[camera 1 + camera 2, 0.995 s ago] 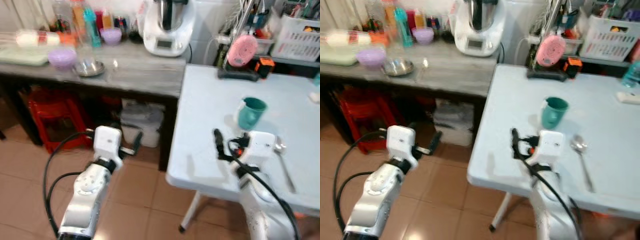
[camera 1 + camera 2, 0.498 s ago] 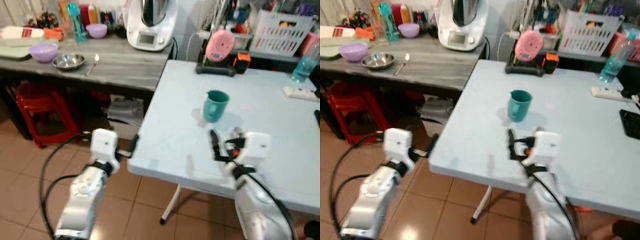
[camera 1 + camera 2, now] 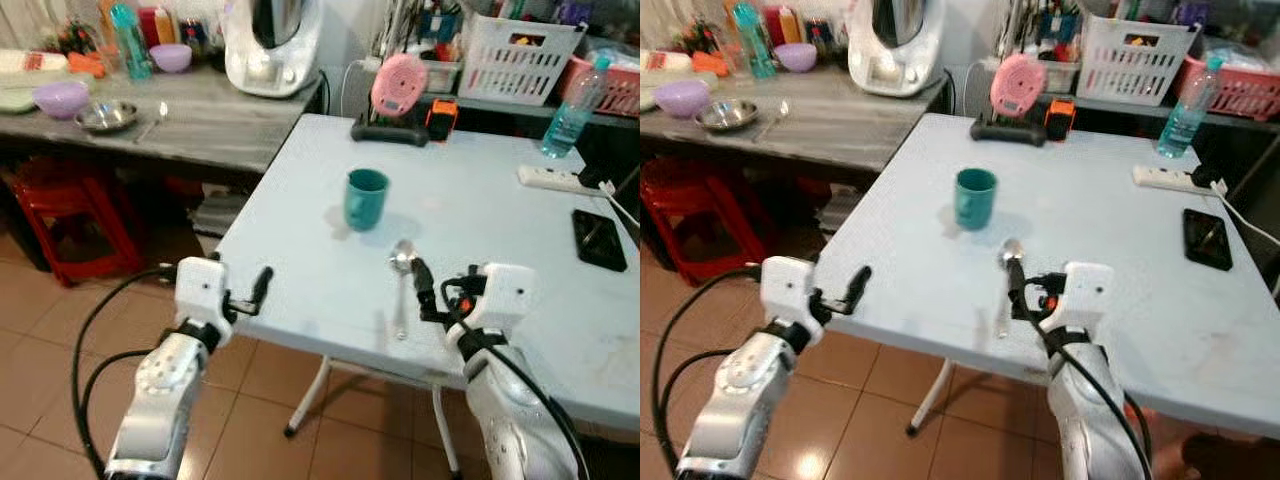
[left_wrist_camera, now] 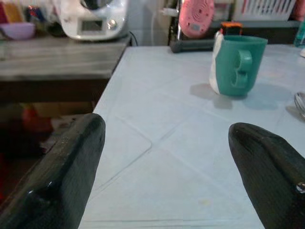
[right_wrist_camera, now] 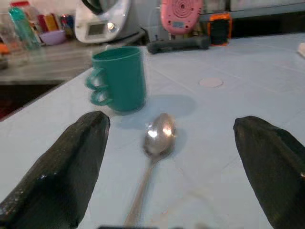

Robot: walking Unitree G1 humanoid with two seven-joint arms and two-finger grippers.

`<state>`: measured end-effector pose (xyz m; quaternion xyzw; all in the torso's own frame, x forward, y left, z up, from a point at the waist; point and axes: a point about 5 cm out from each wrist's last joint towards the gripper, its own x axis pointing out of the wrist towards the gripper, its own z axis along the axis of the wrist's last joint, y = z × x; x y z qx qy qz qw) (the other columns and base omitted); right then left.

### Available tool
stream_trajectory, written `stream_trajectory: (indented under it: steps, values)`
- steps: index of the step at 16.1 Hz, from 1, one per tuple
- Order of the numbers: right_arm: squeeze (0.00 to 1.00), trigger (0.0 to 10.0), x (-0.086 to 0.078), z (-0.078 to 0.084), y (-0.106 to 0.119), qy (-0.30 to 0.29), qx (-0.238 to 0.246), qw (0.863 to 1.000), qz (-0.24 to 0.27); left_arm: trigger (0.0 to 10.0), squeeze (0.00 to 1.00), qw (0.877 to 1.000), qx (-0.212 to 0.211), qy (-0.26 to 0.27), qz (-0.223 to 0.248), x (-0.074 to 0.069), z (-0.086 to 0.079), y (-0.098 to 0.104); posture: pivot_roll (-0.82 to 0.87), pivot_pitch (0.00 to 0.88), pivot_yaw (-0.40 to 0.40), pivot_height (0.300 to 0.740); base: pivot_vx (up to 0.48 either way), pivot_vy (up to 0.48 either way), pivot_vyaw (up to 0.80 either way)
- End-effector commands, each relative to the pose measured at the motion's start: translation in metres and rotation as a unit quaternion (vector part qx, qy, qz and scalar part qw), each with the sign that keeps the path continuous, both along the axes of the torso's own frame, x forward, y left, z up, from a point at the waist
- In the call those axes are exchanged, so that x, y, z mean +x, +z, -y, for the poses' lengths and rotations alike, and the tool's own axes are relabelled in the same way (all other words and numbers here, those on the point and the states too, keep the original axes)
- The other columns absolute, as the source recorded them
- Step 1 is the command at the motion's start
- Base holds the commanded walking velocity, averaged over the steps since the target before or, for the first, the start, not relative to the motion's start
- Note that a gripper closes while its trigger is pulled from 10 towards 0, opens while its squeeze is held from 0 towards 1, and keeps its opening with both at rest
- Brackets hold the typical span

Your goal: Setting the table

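Your right claw [image 5: 167, 157] is spread wide and empty, hovering low over the table [image 3: 300, 240], fingers straddling the spoon [image 3: 400, 290] without touching it. The cup [image 3: 366, 198] stands at 11 o'clock from the spoon. Your left claw [image 4: 167, 162], also wide open and empty, sits at the table's near-left edge.

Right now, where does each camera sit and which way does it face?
Left eye: head, looking down at the blue table; both silver arms show.
Right eye: the same scene, with the teal mug and the spoon.
Left wrist: over the table's near edge, looking along the open left pincer toward the mug.
Right wrist: low over the table, open right pincer straddling the spoon.
Both wrist views share the mug and the pink device.
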<state>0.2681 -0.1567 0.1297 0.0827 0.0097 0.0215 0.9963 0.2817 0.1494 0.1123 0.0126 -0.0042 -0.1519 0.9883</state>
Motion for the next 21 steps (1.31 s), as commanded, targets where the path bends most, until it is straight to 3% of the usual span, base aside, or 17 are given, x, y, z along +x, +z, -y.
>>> stream_trajectory:
  steps: [1,5,9,11,14,21]
  values:
    - [0.00,10.0,0.000,0.004,-0.001,-0.007,-0.006,1.000,-0.004,10.0,0.00,0.998,0.002,-0.065,-0.007,-0.004,0.013,-0.002,-0.03,0.000,-0.011,0.740,0.000,0.000,0.00]
    - [0.00,10.0,0.003,0.001,-0.011,0.001,-0.028,0.999,-0.038,10.0,0.00,0.985,0.010,-0.170,-0.014,-0.014,0.021,-0.003,-0.03,0.000,-0.013,0.740,0.000,0.000,0.00]
    - [0.00,10.0,0.018,-0.006,-0.013,0.005,-0.022,0.998,-0.062,10.0,0.00,0.979,0.026,-0.204,-0.012,-0.016,0.022,-0.004,-0.03,0.000,-0.008,0.740,0.000,0.000,0.00]
    - [0.00,10.0,0.033,-0.009,-0.014,-0.016,-0.010,0.996,-0.088,10.0,0.00,0.978,0.024,-0.208,-0.010,-0.015,0.023,-0.003,-0.03,0.000,-0.010,0.740,0.000,0.000,0.00]
    - [0.00,10.0,0.043,-0.016,-0.018,-0.018,0.007,0.993,-0.118,10.0,0.00,0.979,0.021,-0.205,-0.006,-0.014,0.024,-0.003,-0.02,0.000,-0.015,0.740,0.000,0.000,0.00]
    - [0.00,10.0,0.064,-0.031,-0.027,-0.010,-0.010,0.989,-0.149,10.0,0.00,0.976,0.031,-0.218,0.001,-0.011,0.023,-0.004,-0.01,0.000,-0.029,0.740,0.000,0.000,0.00]
